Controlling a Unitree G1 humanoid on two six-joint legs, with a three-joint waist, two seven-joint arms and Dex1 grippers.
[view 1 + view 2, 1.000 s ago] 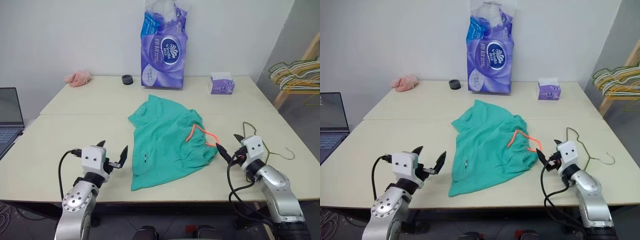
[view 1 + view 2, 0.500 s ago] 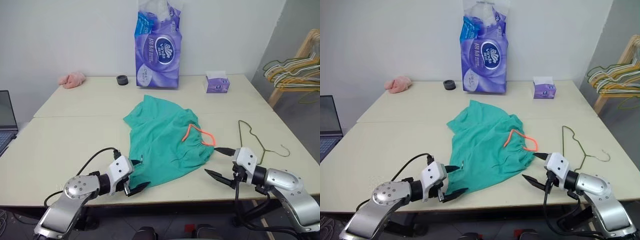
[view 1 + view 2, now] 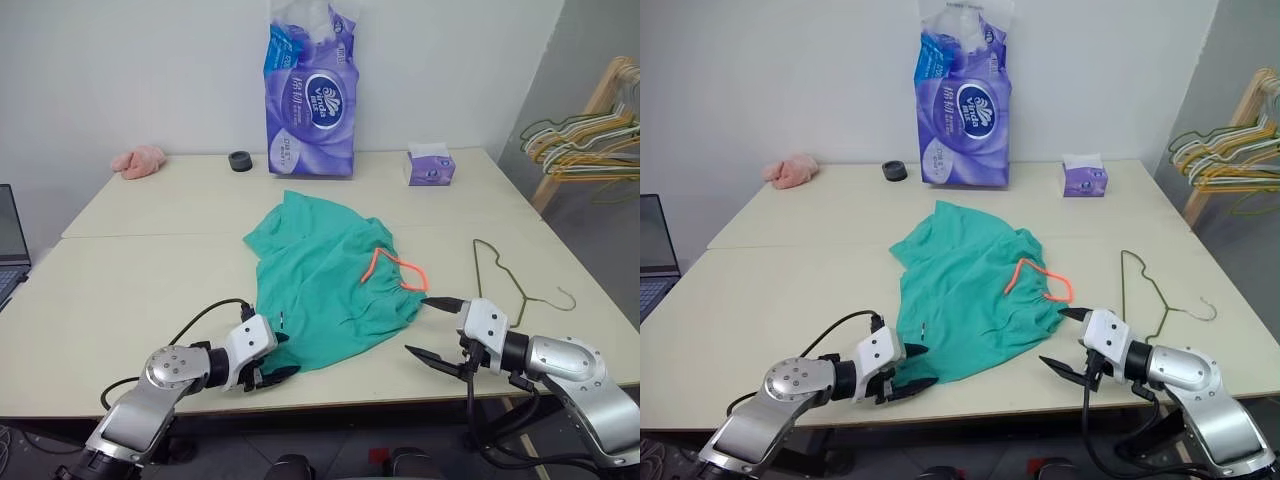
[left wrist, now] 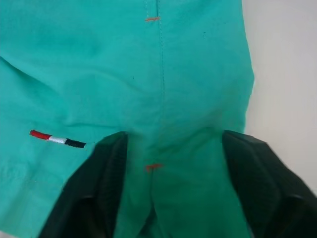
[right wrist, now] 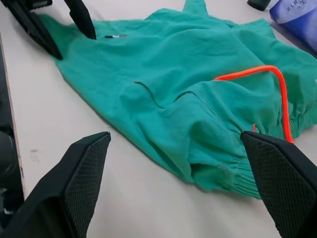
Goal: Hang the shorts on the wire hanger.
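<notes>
The teal shorts point(image 3: 325, 275) lie crumpled in the middle of the table, their orange drawstring point(image 3: 396, 264) looped at the right end by the waistband. To their right the thin wire hanger point(image 3: 497, 272) lies flat on the table. My left gripper point(image 3: 279, 355) is low at the shorts' near left hem. It is open, and in the left wrist view its fingers point(image 4: 99, 188) straddle the green fabric point(image 4: 163, 99). My right gripper point(image 3: 419, 325) stands wide open just right of the waistband, pointing at it, left of the hanger, with nothing held.
At the back of the table stand a tall purple tissue pack point(image 3: 310, 90), a small purple tissue box point(image 3: 430, 165), a black roll point(image 3: 240, 160) and a pink cloth lump point(image 3: 138, 160). A laptop point(image 3: 10, 240) is at far left. A rack of coloured hangers point(image 3: 580, 140) stands beyond the table's right edge.
My left gripper dropped and turned right onto the shorts' near hem, and its fingers narrowed. My right gripper drew back from the hanger and turned left toward the waistband.
</notes>
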